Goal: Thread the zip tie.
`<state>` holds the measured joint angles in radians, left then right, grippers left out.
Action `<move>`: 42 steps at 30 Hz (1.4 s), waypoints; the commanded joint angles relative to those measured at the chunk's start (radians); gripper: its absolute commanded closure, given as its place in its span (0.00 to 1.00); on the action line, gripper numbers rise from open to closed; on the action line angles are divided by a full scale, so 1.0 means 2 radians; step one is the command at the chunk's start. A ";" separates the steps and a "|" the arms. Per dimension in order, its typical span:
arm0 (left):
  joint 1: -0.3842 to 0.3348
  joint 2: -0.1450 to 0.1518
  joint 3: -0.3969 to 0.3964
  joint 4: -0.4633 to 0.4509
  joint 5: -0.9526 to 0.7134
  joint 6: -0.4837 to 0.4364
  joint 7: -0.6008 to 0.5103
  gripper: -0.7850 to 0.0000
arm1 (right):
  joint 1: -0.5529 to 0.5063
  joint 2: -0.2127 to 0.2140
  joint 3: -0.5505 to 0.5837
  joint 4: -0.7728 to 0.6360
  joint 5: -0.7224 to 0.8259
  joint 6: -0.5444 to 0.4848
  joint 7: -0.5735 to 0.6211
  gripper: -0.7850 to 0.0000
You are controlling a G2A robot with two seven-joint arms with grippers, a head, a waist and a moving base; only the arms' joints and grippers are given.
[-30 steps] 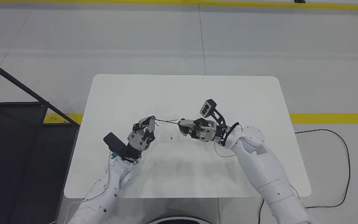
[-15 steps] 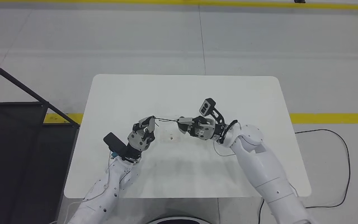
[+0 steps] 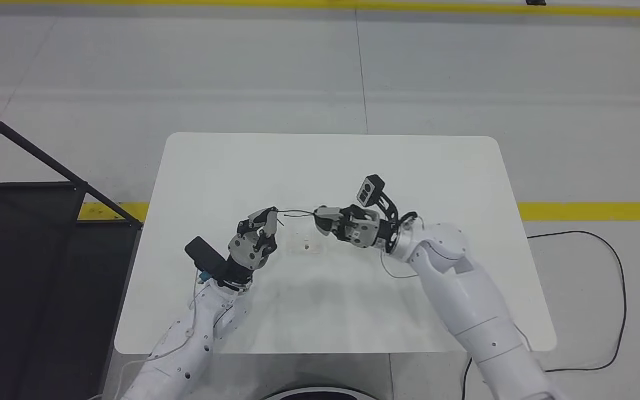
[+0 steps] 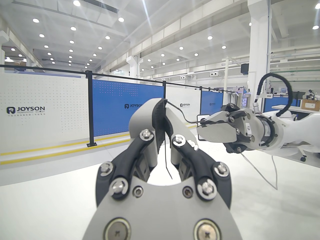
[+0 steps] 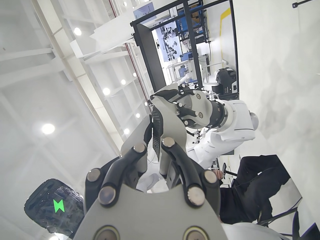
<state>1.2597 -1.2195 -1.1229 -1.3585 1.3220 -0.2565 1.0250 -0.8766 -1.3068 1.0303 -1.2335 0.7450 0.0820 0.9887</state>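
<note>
Top view: both sets of fingers clenched on the zip tie [image 3: 298,213]. Left gripper [image 3: 272,215] pinches one end, right gripper [image 3: 322,214] the other. Tie spans the short gap between the two tips as a thin dark line, slightly bowed. Both grippers sit over the middle of the white table [image 3: 430,170], tips facing each other, near but not touching.

Left wrist view: left gripper's fingers [image 4: 142,118] closed tight, black ribbed pads pressed on the strap. A short tail of the tie [image 4: 166,156] hangs down between the fingers toward the palm. The rest leaves the fingertips, curves across and ends at the right gripper [image 4: 201,123], whose tips are closed around it. Tie is held in the air, clear of the table.

Right wrist view: right gripper's fingers [image 5: 172,123] clamped together, pads meeting at the tip. Left gripper [image 5: 160,94] just beyond, tip to tip, also closed. A spare zip tie [image 5: 306,1] lies flat on the table, well apart from both grippers.
</note>
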 commanded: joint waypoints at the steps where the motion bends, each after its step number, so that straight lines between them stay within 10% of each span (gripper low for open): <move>1: 0.000 0.000 0.000 0.000 0.000 0.000 0.000 1.00 | 0.000 0.000 0.000 0.000 0.000 0.002 -0.002 1.00; 42: 0.000 0.000 0.000 0.000 0.000 0.000 0.000 1.00 | -0.008 -0.007 0.005 -0.009 0.034 -0.034 0.045 1.00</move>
<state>1.2597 -1.2195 -1.1229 -1.3585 1.3220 -0.2565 1.0250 -0.8948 -1.3205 1.0409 -1.2514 0.8130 0.0121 1.0806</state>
